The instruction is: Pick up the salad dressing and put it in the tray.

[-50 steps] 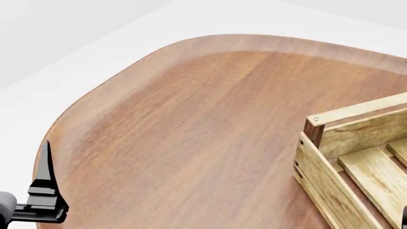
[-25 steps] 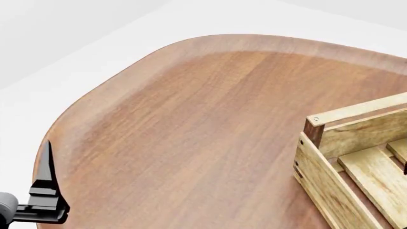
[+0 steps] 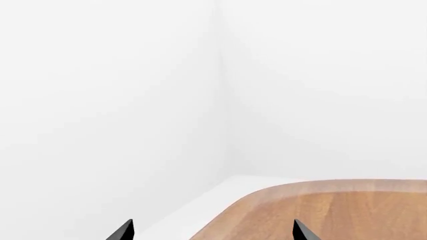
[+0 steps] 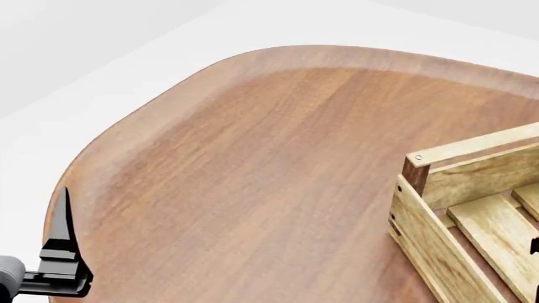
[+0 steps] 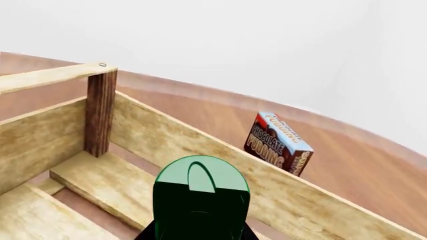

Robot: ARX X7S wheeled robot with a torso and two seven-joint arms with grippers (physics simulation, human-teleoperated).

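The salad dressing (image 5: pixel 200 195), a bottle with a round green flip-top cap and a darker green body, fills the bottom of the right wrist view. My right gripper (image 5: pixel 200 236) is shut on it, with dark jaws at both its sides, and holds it over the inside of the tray (image 5: pixel 200 142). The tray is a light slatted crate with dark corner posts and also shows at the head view's right (image 4: pixel 438 183). My left gripper (image 3: pixel 212 235) is open and empty at the table's left edge. One of its fingers (image 4: pixel 62 221) shows in the head view.
A blue-and-red chocolate pudding box (image 5: pixel 277 142) stands tilted on the wooden table (image 5: pixel 360 160) just beyond the tray's far wall. The round-cornered table (image 4: pixel 252 158) spreads left of the tray. White floor and walls surround it.
A dark bit of my right arm at the head view's right edge has shifted over the tray. My left gripper has barely moved.
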